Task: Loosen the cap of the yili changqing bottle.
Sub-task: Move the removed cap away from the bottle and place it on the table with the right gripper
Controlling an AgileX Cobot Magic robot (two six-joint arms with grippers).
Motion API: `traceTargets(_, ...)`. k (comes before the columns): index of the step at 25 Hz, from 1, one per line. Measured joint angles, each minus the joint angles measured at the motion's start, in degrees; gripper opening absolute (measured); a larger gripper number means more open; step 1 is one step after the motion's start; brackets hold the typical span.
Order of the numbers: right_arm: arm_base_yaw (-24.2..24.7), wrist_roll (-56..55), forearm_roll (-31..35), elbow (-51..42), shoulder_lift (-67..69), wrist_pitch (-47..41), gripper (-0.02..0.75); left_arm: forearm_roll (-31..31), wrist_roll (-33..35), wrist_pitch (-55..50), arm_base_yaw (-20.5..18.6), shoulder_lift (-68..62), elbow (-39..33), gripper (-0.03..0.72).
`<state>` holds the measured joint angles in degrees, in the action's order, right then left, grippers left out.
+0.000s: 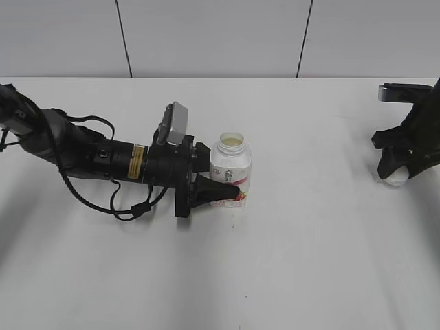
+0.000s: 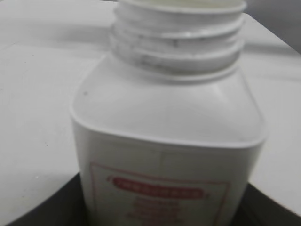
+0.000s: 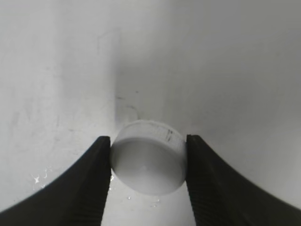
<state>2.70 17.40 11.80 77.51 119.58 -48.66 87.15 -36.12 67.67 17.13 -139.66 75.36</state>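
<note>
Black fingers of my right pincer were clamped on the cap, holding it at the tabletop near its right edge, well apart from the yili changqing bottle. My left pincer gripped that bottle low on its body; it stood upright near the middle of the tabletop, its threaded neck bare and open.

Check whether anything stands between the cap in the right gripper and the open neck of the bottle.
Nothing visible does. The cap sits between the fingers of the right gripper at the table's right side, and bare table lies between it and the bottle, which the left gripper holds with its neck open.
</note>
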Motion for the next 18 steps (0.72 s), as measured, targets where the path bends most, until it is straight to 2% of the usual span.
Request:
traceTargets(6,0.0,-0.4,0.0,0.0,0.0,0.0,0.390,0.0,0.0,0.0,0.0,0.0,0.0,0.403)
traceTargets(13,0.0,-1.6,0.0,0.0,0.0,0.1,0.531,0.1,-0.2,0.0,0.0,0.0,0.0,0.403)
traceTargets(18,0.0,-1.8,0.0,0.0,0.0,0.1,0.547,0.1,-0.2,0.0,0.0,0.0,0.0,0.403)
